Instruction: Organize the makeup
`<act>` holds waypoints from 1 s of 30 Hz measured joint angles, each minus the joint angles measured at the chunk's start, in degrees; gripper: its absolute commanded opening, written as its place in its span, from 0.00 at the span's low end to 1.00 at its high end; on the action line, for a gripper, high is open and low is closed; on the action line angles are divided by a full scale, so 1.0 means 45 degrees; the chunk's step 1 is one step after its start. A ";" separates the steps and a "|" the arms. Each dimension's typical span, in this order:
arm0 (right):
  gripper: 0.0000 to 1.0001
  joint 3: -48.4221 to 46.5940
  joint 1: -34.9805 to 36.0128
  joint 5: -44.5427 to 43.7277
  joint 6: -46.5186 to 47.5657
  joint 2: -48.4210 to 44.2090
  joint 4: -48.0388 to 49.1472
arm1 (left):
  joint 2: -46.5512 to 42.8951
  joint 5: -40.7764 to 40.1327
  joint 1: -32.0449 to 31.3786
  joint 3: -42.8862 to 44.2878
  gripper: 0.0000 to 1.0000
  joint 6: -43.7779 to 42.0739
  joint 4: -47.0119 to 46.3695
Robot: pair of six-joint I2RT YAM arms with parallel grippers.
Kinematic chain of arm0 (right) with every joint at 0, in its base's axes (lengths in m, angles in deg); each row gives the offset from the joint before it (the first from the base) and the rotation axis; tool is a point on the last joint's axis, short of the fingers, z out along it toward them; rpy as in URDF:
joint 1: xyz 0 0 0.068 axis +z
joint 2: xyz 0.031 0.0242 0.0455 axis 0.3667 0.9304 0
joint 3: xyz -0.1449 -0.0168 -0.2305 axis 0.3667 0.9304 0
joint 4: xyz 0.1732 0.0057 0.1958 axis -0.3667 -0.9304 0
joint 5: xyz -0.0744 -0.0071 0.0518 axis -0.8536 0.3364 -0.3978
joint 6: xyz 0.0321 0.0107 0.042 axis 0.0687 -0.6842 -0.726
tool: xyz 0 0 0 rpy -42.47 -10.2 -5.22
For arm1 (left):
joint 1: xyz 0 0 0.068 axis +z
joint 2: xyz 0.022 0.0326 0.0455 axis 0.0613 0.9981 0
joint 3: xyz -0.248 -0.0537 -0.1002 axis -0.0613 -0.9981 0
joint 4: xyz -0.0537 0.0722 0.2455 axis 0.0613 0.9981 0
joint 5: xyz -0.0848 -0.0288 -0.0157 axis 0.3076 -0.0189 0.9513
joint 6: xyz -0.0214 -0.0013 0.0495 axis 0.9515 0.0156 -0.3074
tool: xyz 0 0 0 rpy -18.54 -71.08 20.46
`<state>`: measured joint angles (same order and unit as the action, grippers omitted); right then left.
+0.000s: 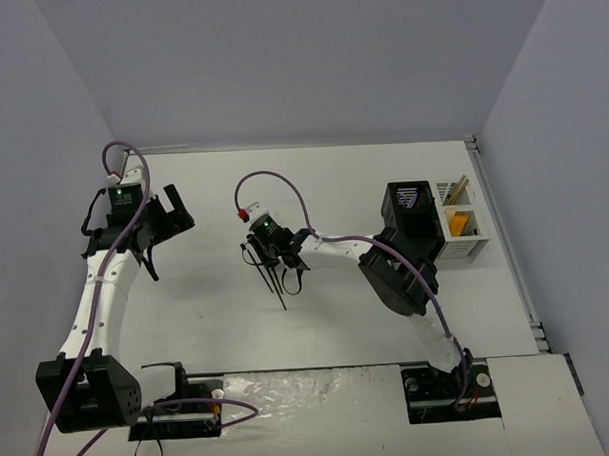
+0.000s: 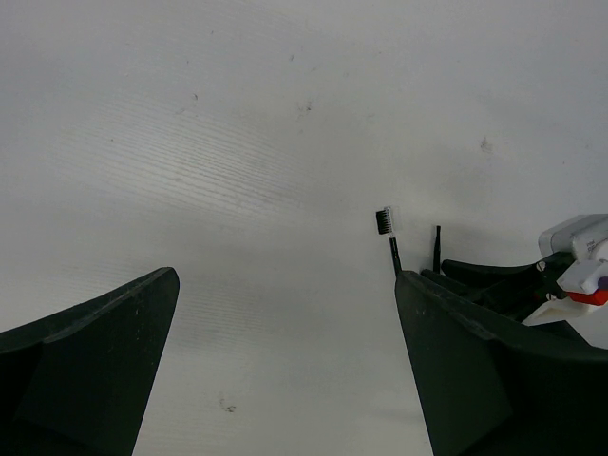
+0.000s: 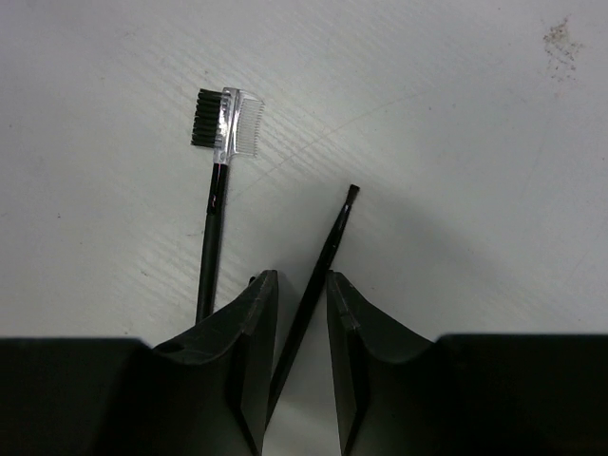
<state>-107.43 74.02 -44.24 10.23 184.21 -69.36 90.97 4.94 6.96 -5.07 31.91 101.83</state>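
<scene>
White table (image 3: 475,142): right gripper (image 3: 302,283) straddles brush (image 3: 334,233) pointing away, grip unclear; left gripper (image 2: 285,277) agape.

Soft, even overhead light fills my views; faint shadows lie on the matte white tabletop (image 1: 208,321). My wrist pictures are sharp.

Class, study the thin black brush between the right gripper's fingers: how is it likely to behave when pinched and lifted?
The thin black brush looks straight and slim, so probably stiff and light. Its narrow handle may roll or pivot in the right gripper. Lying flat on the table, it likely offers little to pinch.
</scene>
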 measured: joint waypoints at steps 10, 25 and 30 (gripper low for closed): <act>0.15 -0.0236 -0.0002 -0.0033 -0.0061 0.0335 0.0247 | 0.0000 0.0002 0.0000 0.0000 0.97 0.0000 0.0000; 0.00 0.3344 -0.1716 -0.0267 0.0211 -0.2571 0.0424 | 0.0000 0.0002 0.0000 0.0000 0.97 0.0000 -0.0003; 0.00 0.4786 -0.2966 -0.0704 0.0575 -0.6304 0.0254 | 0.0000 0.0007 0.0000 0.0000 0.97 0.0000 -0.0005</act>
<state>-85.89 60.67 -47.40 12.82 155.84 -68.22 90.97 4.98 6.96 -5.07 31.91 101.81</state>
